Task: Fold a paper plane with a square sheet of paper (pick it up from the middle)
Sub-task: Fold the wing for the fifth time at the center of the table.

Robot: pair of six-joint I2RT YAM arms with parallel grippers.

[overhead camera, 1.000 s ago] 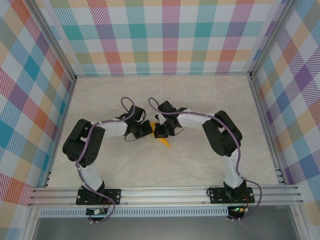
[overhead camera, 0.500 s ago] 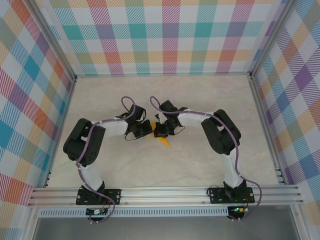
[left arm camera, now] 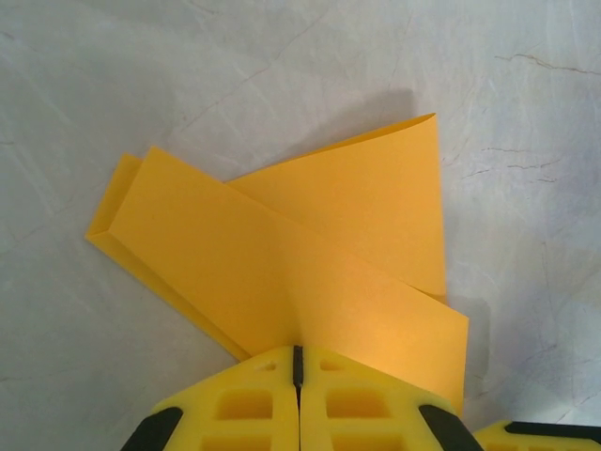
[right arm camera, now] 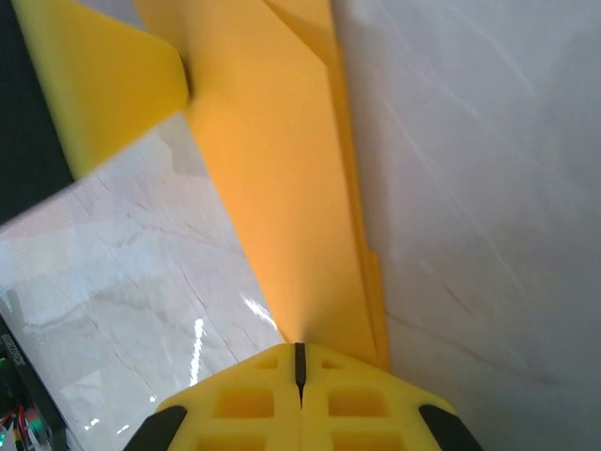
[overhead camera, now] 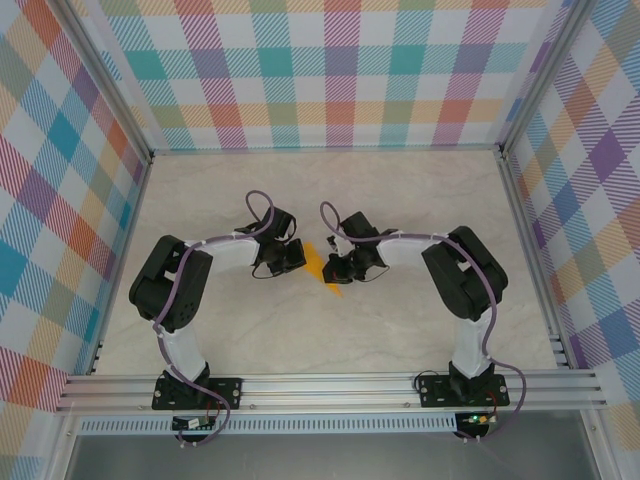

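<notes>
The orange-yellow sheet of paper [overhead camera: 318, 262] is folded into a narrow shape with overlapping flaps [left arm camera: 310, 244] and a pointed end toward the near side. It lies between the two grippers at mid-table. My left gripper [overhead camera: 297, 258] is shut on its left edge, and a crease runs out from the closed tips [left arm camera: 297, 352]. My right gripper [overhead camera: 336, 270] is shut on the long folded edge [right arm camera: 272, 169], with the paper coming straight out of its tips [right arm camera: 300, 349]. In the right wrist view a yellow finger of the left gripper [right arm camera: 103, 85] holds the far end.
The pale marble-look table [overhead camera: 420, 200] is ringed by checked walls [overhead camera: 330, 70]. An aluminium rail [overhead camera: 330, 385] carries both arm bases at the near edge. Purple cables loop above each wrist.
The right arm has swung to the right and its gripper has shifted right, so more of the orange paper shows between the grippers. The left gripper has hardly moved.
</notes>
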